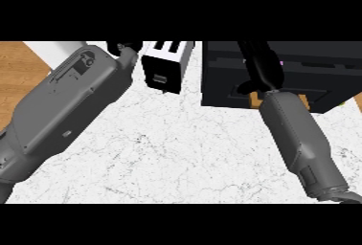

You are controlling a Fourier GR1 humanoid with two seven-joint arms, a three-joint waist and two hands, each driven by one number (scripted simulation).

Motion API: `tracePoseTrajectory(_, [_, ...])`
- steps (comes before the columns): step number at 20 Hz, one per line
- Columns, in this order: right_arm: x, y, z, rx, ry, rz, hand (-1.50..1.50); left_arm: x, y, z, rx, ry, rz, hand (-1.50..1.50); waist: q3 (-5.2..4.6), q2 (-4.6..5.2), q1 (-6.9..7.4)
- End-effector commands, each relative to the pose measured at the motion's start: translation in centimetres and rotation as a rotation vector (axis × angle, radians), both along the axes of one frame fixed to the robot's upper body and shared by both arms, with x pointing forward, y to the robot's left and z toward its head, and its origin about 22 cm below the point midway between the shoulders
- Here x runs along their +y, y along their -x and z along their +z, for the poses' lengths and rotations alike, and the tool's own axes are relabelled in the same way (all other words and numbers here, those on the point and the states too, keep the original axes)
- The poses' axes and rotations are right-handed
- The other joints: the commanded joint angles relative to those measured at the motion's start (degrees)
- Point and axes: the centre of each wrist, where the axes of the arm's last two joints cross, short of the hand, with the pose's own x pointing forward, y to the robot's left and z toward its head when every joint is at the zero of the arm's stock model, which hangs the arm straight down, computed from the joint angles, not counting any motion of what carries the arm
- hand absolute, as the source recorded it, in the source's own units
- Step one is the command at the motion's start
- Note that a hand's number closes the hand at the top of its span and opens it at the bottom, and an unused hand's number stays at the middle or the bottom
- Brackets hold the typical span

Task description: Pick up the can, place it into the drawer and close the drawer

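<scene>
The black drawer unit [318, 72] stands at the counter's back right, with orange handle pieces [302, 99] on its front edge. My right hand [260, 67] reaches over the top of it, black against black, with the forearm [300, 139] rising from the lower right. A small magenta speck [281, 62] shows just right of that hand; I cannot tell whether it is the can. No can shows plainly anywhere else. My left hand [124, 47] is mostly cut off at the top edge, above its broad grey forearm [63, 100].
A black-and-white box-shaped appliance [167, 64] stands at the back between the two arms. White marble counter [184, 153] spreads across the middle and front. Wooden floor [17, 72] shows past the counter's left edge.
</scene>
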Motion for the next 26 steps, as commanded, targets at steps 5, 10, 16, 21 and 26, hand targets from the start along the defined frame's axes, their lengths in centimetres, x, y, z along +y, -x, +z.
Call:
tracePoseTrajectory(5, [-0.5, -1.5, 0.1, -0.037, -0.016, -0.087, -1.5, 2.2, 0.4, -0.6, -0.019, -0.023, 0.009, -1.5, 0.9, 1.71, 1.21])
tracePoseTrajectory(10, [-0.3, -2.4, 1.4, -0.077, 0.0, -0.081, -1.5, 1.4, 1.0, 1.7, -0.013, 0.011, -0.023, -1.5, 0.93, 1.94, 1.49])
tracePoseTrajectory(16, [-0.3, -4.0, 5.5, -0.099, 0.019, -0.122, -1.5, 1.0, 1.9, 2.8, -0.021, -0.003, -0.029, -1.5, 0.92, 1.78, 2.42])
tracePoseTrajectory(21, [-0.7, -4.2, 6.1, -0.088, 0.004, -0.145, -1.5, 1.3, 2.2, 1.0, -0.023, -0.011, -0.042, -1.5, 0.92, 2.61, 3.18])
tracePoseTrajectory(26, [0.8, -4.8, 7.9, 0.002, -0.178, 0.018, -1.5, 2.5, 2.4, 1.0, -0.025, -0.002, -0.036, -1.5, 0.99, 2.37, 2.96])
